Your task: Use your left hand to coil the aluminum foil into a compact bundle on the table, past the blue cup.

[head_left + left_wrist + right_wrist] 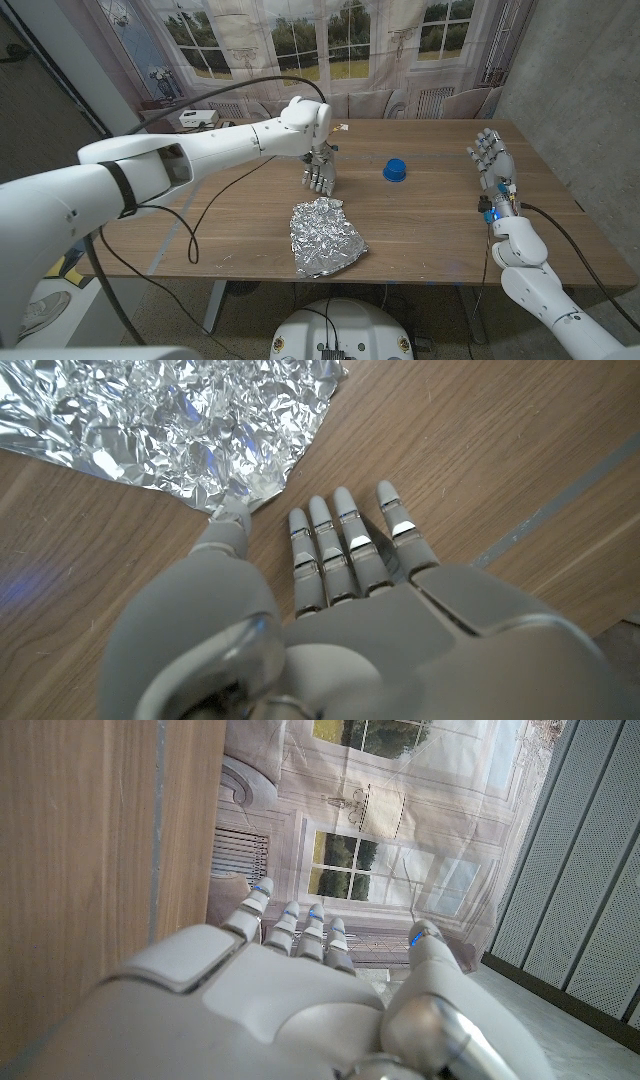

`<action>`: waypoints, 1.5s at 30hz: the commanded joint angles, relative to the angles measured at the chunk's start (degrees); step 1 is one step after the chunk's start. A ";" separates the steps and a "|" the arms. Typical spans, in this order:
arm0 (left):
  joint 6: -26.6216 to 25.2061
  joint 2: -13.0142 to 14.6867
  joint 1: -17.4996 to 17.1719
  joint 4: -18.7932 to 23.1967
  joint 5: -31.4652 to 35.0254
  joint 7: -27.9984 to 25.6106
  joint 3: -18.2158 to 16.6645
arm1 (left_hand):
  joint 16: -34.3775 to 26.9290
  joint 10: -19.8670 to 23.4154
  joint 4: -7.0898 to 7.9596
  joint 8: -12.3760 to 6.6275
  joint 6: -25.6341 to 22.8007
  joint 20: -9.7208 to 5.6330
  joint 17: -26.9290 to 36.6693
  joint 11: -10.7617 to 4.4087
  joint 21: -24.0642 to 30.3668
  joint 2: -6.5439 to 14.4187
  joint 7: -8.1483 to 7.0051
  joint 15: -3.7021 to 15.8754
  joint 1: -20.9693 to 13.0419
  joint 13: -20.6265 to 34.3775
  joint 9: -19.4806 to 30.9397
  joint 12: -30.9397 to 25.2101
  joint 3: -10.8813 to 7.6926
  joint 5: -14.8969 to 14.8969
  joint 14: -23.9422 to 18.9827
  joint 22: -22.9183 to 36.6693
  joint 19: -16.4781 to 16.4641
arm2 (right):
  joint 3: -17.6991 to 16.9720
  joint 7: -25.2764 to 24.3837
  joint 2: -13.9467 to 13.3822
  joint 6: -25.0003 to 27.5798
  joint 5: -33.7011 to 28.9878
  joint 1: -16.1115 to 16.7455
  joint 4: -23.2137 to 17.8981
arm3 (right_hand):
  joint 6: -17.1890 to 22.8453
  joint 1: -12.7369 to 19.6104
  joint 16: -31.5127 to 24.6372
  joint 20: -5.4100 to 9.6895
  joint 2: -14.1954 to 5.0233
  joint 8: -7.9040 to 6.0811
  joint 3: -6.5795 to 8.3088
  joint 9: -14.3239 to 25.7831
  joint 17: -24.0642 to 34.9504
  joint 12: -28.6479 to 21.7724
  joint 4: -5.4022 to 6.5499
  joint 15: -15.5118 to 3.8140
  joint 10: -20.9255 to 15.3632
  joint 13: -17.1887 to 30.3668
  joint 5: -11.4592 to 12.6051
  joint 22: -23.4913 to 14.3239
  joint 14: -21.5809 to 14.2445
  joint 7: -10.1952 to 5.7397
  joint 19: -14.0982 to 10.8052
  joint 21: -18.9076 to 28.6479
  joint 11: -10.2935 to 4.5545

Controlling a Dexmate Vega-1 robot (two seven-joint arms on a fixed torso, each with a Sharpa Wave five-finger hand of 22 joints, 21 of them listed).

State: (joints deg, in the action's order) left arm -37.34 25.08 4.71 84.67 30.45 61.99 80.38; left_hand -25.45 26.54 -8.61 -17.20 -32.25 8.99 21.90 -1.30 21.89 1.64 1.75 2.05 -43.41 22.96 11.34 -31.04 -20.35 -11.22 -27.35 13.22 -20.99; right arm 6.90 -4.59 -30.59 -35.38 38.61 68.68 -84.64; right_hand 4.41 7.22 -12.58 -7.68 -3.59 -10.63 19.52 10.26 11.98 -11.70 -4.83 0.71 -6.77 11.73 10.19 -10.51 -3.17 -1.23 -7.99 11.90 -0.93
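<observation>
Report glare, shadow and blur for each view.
Head view: the aluminum foil glints brightly and the left hand casts a faint shadow. Left wrist view: the foil shows white glare with bluish reflections, all sharp. Right wrist view: the right hand is soft, the backdrop evenly lit.

light: even, bright | glare: on foil (170, 425) | shadows: soft | near robot hand (300, 1010) blurred

Wooden table (430, 225): crumpled foil (325, 238), blue cup (395, 170)
</observation>
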 commanded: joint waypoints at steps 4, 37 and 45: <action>-0.04 -3.51 0.91 -2.35 6.48 3.31 3.63 | -0.91 0.66 0.04 0.38 -0.41 -0.24 1.14 -0.27 0.70 0.27 0.24 0.15 -1.17 0.95 0.22 -1.35 0.72 0.19 -0.45 0.42 -0.20 | -0.26 0.40 0.49 -1.33 0.16 0.10 0.80 | 0.53 -0.17 0.00 0.07 0.05 -0.52 -0.14 0.16 -0.01 -0.09 0.18 0.04 -0.46 -0.05 0.38 -0.19 -0.61 0.09 -0.64 0.44 0.02; 1.81 -8.85 0.24 -7.64 11.61 6.54 6.98 | -7.43 3.09 -0.43 0.12 -10.30 -0.23 8.82 -0.39 2.34 2.12 1.76 1.33 -5.25 7.39 0.25 -8.71 2.88 0.67 -2.75 2.07 0.45 | -1.35 0.80 0.61 -3.34 0.51 1.61 1.30 | 0.87 -0.46 -0.06 -0.10 0.03 -0.54 -0.18 0.15 -0.27 -0.06 0.22 0.15 -0.74 -0.12 0.46 -0.18 -1.43 -0.13 -1.10 0.56 0.00; 0.85 -9.53 -0.22 -6.29 17.89 7.25 10.27 | -10.88 1.36 -0.81 0.18 -13.59 -0.30 13.88 -0.92 3.18 2.65 1.37 0.91 -8.12 11.90 0.76 -12.04 3.75 0.79 -0.81 3.11 1.00 | -1.66 0.84 0.99 -4.23 0.56 1.96 1.67 | 1.22 -0.60 -0.14 -0.15 0.00 -0.63 -0.19 0.15 -0.33 -0.10 0.28 0.04 -0.96 -0.14 0.48 -0.18 -1.85 -0.29 -1.35 0.63 0.16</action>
State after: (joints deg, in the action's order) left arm -35.42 16.73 4.92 77.63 42.09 68.26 87.16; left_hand -34.97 28.16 -9.25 -16.52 -44.02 8.79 34.03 -2.04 24.40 3.99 3.32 2.58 -50.18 33.28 11.78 -41.78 -16.71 -10.57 -28.67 15.84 -20.12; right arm 5.66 -3.83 -29.90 -38.64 39.09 70.11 -83.24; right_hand 5.07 6.76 -12.57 -7.78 -3.59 -10.99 19.36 10.26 11.66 -11.70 -4.66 0.60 -6.98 11.46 10.42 -10.51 -4.51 -1.48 -8.71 12.35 -0.72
